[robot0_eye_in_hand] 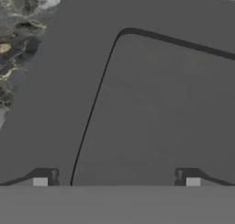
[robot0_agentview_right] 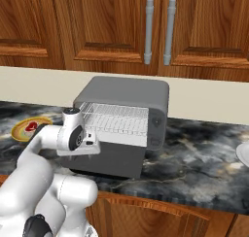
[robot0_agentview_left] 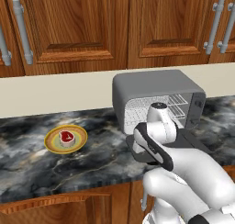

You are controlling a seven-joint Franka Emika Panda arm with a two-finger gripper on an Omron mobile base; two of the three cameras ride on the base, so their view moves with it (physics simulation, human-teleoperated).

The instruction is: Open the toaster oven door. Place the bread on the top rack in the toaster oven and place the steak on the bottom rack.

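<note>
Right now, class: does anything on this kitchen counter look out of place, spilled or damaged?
Nothing stands out. The toaster oven sits square on the counter, its door folded down, racks level inside. The steak lies neatly on its plate. No spills or damage.

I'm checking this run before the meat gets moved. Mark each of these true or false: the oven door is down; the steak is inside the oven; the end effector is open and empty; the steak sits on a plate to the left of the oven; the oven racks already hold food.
1. The oven door is down. True: it lies folded forward, and the racks show.
2. The steak is inside the oven. False: it lies out on the counter.
3. The end effector is open and empty. True: its fingertips stand wide apart over the door panel, nothing between them.
4. The steak sits on a plate left of the oven. True.
5. The racks already hold food. False: they are bare.
</note>
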